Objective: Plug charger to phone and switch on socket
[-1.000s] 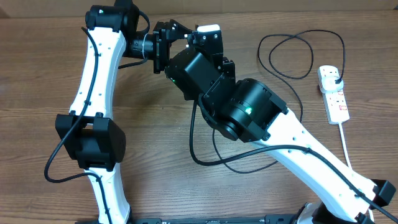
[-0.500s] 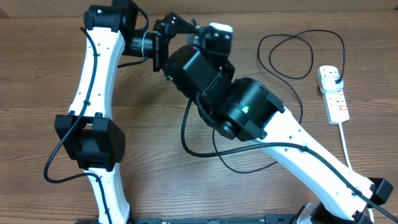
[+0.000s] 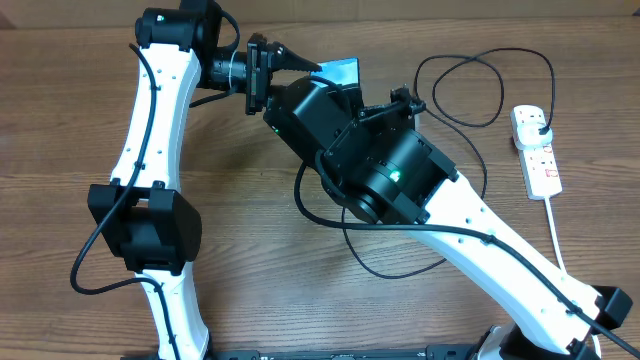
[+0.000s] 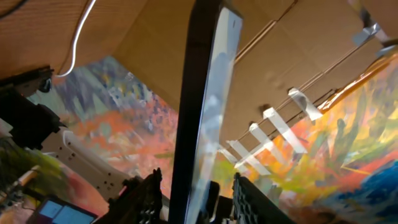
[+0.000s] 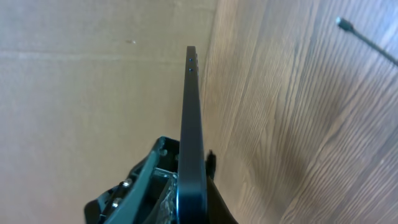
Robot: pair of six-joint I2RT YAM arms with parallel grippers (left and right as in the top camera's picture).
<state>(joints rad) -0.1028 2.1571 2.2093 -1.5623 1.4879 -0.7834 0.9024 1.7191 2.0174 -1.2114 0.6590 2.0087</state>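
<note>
At about 11 o'clock over the table (image 3: 60, 150), the left gripper (image 4: 196, 180) has kept its station for the past second. Its fingers (image 4: 146, 196) stand spread, one on either side of the phone (image 3: 340, 70). Slivers of background show on both sides, though whether a pad touches the phone cannot be told. The phone, held off the wood at 12 o'clock, is what has changed. A second ago it showed a white patch from above; now the right wrist has rolled it so the teal screen faces up and both wrist cameras see it edge-on. The right gripper (image 5: 186, 148) is pinching it by one end. I judge this a turn to offer the phone to the left gripper, freeing the right for the plug; nothing is plugged into the phone yet. The charger (image 3: 418, 85) loops unmoved at 2 o'clock, its white plug (image 3: 540, 125) seated in the socket (image 3: 538, 152) at 3 o'clock. Its plug tip (image 5: 341, 23) lies on the wood at 1 o'clock in the right wrist view. The phone's port is hidden, as is the right gripper's far finger behind the phone. The charger's middle run passes under the right arm, where black loops at 6 o'clock may be charger or the arm's own lead. The switches are too small to read.
</note>
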